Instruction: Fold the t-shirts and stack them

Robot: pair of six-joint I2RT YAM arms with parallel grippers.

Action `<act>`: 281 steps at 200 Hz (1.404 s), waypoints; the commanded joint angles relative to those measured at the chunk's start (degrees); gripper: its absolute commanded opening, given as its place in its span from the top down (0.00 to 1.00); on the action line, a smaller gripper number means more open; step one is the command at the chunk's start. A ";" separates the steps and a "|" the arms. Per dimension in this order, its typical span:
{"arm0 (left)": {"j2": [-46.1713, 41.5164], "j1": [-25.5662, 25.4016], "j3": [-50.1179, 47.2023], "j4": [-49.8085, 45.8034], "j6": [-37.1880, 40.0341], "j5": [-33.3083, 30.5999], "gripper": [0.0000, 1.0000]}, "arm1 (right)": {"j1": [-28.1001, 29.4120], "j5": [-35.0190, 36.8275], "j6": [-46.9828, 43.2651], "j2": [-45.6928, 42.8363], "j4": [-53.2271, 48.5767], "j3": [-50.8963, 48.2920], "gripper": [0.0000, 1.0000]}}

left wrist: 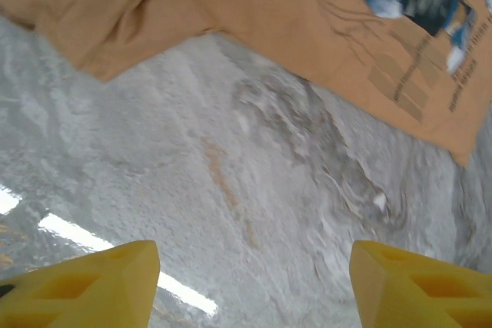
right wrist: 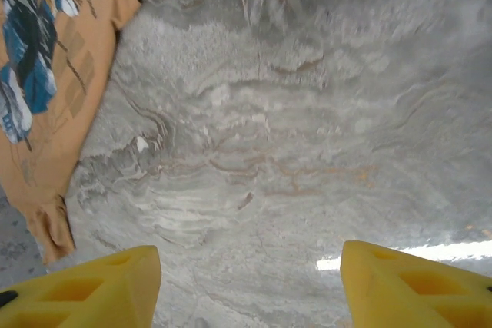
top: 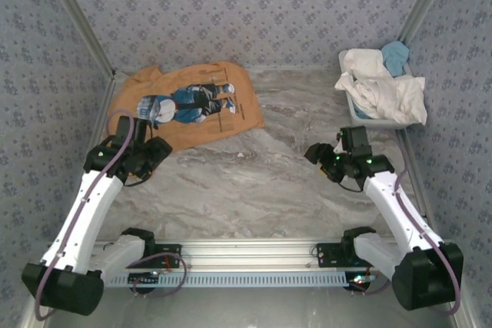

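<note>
White soft cloth t-shirts [top: 378, 86] lie heaped and crumpled in a white plastic tub [top: 369, 122] at the far right corner of the table, spilling over its rim on the right side, with one light blue cloth t-shirt [top: 396, 54] bunched at the back of the heap. Well apart from them, at the far left of the table, a tan-orange cloth t-shirt [top: 231, 120] lies spread out, front up, and bears a print in blue, black and white of a figure across its middle. Its long axis runs left to right, a little askew, with the figure's head toward the left and its feet toward the right; the right half lies fairly flat, while the left end is rumpled and folded on itself. The left gripper [top: 156, 149] hangs just beside the near left edge of this shirt; the left wrist view shows its yellow fingertips [left wrist: 92, 286] spread wide over bare tabletop, holding nothing, with the shirt's edge ahead of them. The right gripper [top: 314, 152] hangs over the middle right of the grey marbled tabletop [top: 254, 182], between the tan-orange shirt and the tub, its yellow fingertips [right wrist: 415, 289] likewise parted and empty. Blue-grey patterned walls [top: 246, 5] close in the table, and a silver metal rail [top: 254, 251] carries both arm bases at the near edge
</note>
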 commanded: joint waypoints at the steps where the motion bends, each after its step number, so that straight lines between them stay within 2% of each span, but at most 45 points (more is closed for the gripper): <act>1: 2.32 5.88 -2.56 4.32 1.96 6.51 0.41 | 5.65 4.19 8.05 3.95 10.69 -4.02 0.40; 26: 9.84 8.11 0.91 5.72 4.34 5.64 0.47 | 10.82 5.23 11.47 17.58 26.17 -0.19 0.43; 58: 14.64 12.49 1.01 9.40 3.67 6.55 0.48 | 13.00 5.59 11.47 36.77 33.89 12.60 0.42; 71: 16.46 14.38 1.44 9.86 3.75 6.86 0.48 | 13.19 7.00 11.69 43.22 33.78 18.61 0.43; 106: 19.27 18.20 0.91 11.64 4.26 7.94 0.49 | 13.76 8.96 16.36 57.10 30.21 32.78 0.55; 144: 19.65 20.92 -0.41 11.25 6.14 6.53 0.52 | 14.82 11.48 19.26 65.47 24.72 41.55 0.62; 164: 19.76 21.45 -1.23 10.60 7.70 4.56 0.51 | 14.93 11.84 20.42 68.52 21.43 45.45 0.72; 180: 19.90 22.10 -2.33 10.63 8.58 3.88 0.52 | 15.02 12.15 20.05 69.62 19.84 47.45 0.84; 192: 20.04 22.42 -2.95 10.52 9.39 3.34 0.52 | 14.88 13.23 19.39 69.31 18.52 48.09 1.00; 213: 19.86 22.83 -3.45 9.88 10.85 2.36 0.52 | 14.49 16.44 18.37 65.04 14.99 45.90 1.00; 233: 19.30 22.83 -3.90 9.46 11.54 2.12 0.53 | 13.84 18.69 16.56 57.22 10.29 40.85 1.00; 258: 17.99 22.39 -5.66 9.66 11.41 3.46 0.54 | 13.28 18.66 12.52 45.37 4.38 30.86 1.00; 281: 16.34 19.98 -7.15 8.76 10.86 4.44 0.53 | 13.36 17.35 8.37 34.80 -4.16 21.37 1.00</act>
